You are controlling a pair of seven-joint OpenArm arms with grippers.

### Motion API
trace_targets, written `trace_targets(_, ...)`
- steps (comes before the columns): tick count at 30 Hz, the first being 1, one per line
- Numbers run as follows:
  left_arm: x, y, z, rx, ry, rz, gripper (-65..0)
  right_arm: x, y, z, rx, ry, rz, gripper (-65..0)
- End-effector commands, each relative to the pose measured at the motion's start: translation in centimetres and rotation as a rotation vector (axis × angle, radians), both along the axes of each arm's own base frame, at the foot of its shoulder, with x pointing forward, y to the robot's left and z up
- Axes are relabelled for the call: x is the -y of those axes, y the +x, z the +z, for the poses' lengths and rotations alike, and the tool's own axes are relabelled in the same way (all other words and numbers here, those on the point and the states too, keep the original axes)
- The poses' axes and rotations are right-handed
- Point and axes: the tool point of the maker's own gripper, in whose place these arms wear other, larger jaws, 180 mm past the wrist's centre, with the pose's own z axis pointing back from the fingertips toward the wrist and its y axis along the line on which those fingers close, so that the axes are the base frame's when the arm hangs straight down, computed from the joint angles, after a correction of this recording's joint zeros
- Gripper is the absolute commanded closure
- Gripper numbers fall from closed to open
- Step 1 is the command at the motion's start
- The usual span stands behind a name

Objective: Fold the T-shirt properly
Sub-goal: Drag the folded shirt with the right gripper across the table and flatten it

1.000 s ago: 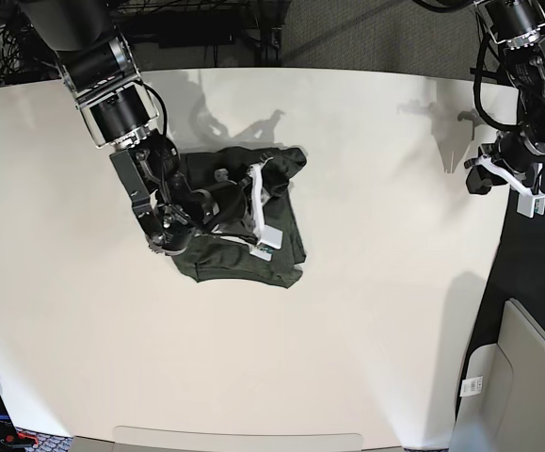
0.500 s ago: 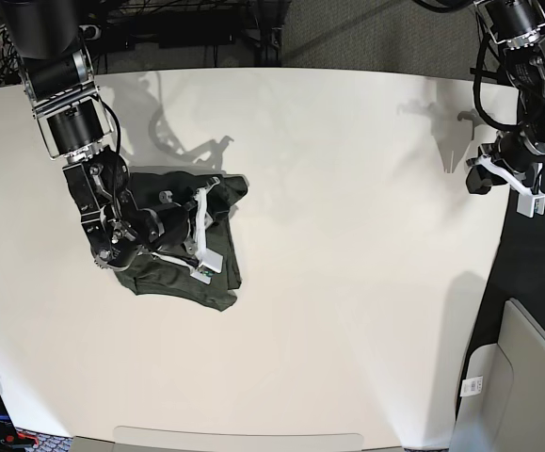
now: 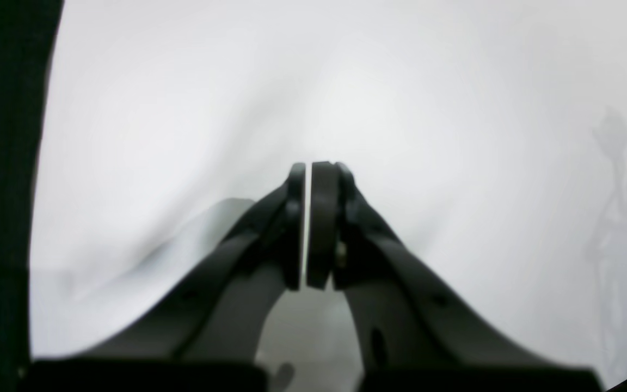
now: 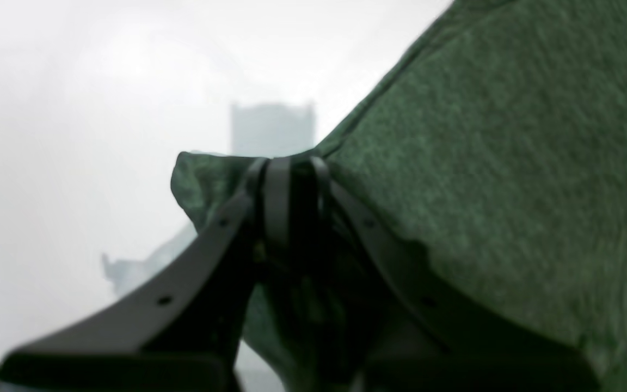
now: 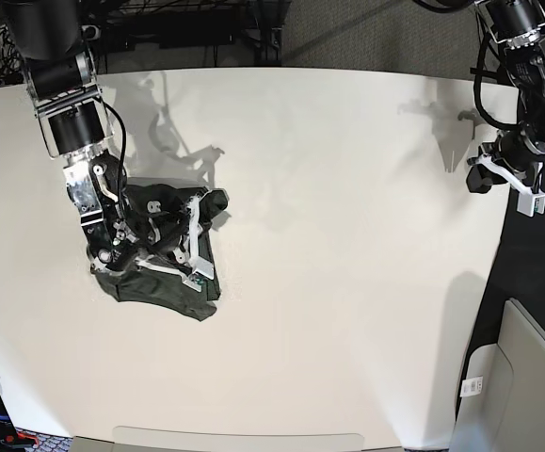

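The T-shirt (image 5: 159, 259) lies as a compact dark bundle on the white worktop (image 5: 347, 282), toward the side of the right arm; it looks bunched rather than squared, so the folding seems well along but not neat, with smoothing and a final tidy fold left to do. The right gripper (image 4: 292, 169) has its jaws pinched tight on a fold of the green knit; the left gripper (image 3: 308, 218) hangs near the far worktop edge, well apart, jaws closed on nothing. Around the bundle the worktop shows only shadows; the right arm itself covers part of the cloth.
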Motion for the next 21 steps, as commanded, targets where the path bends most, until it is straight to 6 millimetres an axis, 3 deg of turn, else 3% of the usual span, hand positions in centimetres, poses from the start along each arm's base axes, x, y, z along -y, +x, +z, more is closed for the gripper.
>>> trace_targets(1, -0.6, 0.9, 1.7, 0.051, 0.020, -0.005, 0.0, 0.3, 0.6, 1.4, 0.038, -0.013, 0.001, -4.3)
trace_targets(5, -0.6, 0.9, 1.7, 0.052, 0.021, -0.005, 0.0, -1.6, -0.6, 3.7, 0.112, 0.023, 0.048, -4.3)
trace_targets(9, -0.7, 0.9, 1.8, 0.055, 0.023, -0.005, 0.0, -3.6, -2.9, 4.1, 0.114, 0.108, 0.130, -4.3)
trace_targets(15, 0.0, 1.7, 4.2, 0.119, 0.066, -0.039, 0.0, -2.5, -4.5, 5.7, 0.166, 0.260, 0.038, -4.3)
trace_targets(21, 0.5, 0.6, 4.7, 0.123, 0.099, -0.066, 0.0, -0.4, -6.3, 6.1, 0.183, 0.311, -0.057, -4.3)
